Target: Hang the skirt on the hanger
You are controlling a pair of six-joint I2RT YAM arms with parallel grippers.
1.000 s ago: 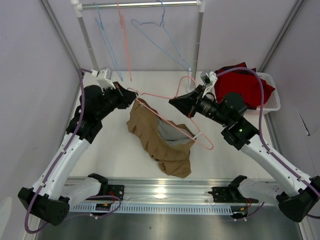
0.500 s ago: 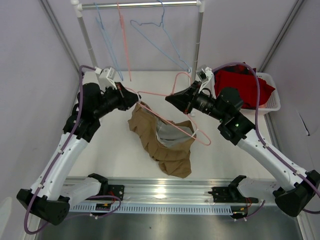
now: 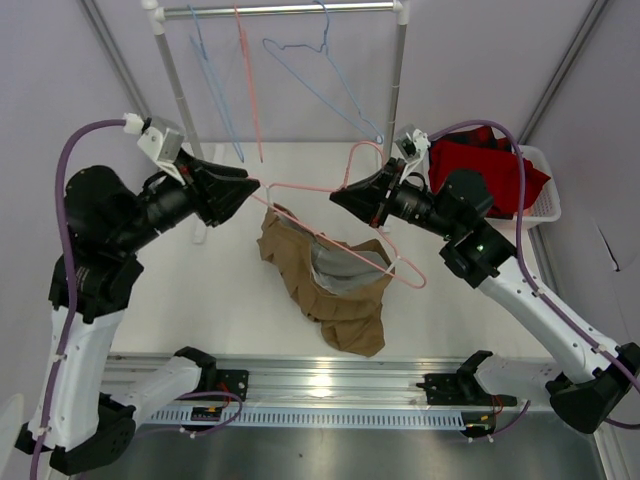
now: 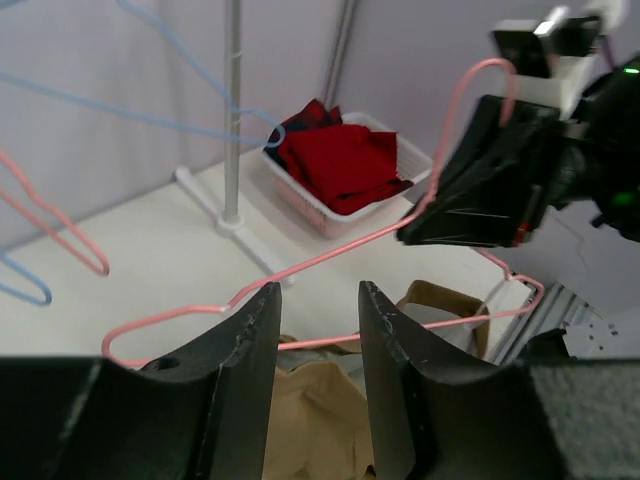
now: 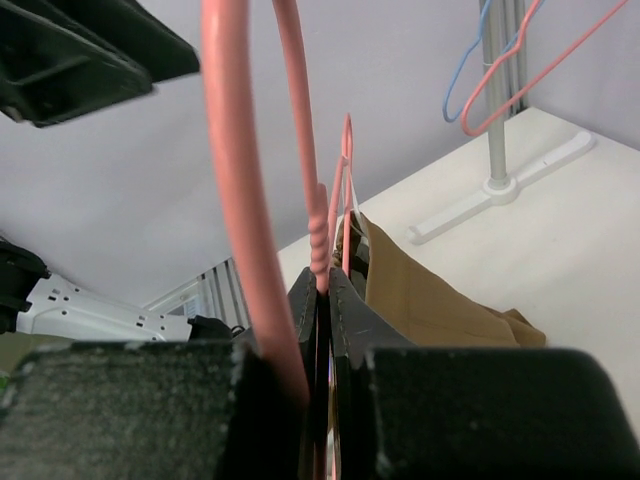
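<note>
The salmon-pink hanger (image 3: 330, 187) hangs tilted over the table, and my right gripper (image 3: 338, 199) is shut on its neck just below the hook. The tan-brown skirt (image 3: 325, 285) hangs from the hanger by its white loops, pale lining showing, with its lower folds on the table. My left gripper (image 3: 254, 188) stands open just left of the hanger's left corner, holding nothing. In the left wrist view the hanger wire (image 4: 330, 255) and the skirt (image 4: 305, 420) show beyond the open fingers (image 4: 245, 350). The right wrist view has the pads (image 5: 340, 300) pinched on the wire (image 5: 318, 240) beside the skirt (image 5: 430, 290).
A white basket (image 3: 545, 205) holding red cloth (image 3: 490, 165) stands at the back right. A clothes rail (image 3: 280, 10) at the back carries light blue hangers (image 3: 325, 85) and another pink one (image 3: 250, 85). Its posts (image 3: 397, 85) rise from the table's far edge.
My left gripper has opened, let go of the hanger's left corner, and drawn back to the left as the arm rose. The right gripper still holds the hanger.
</note>
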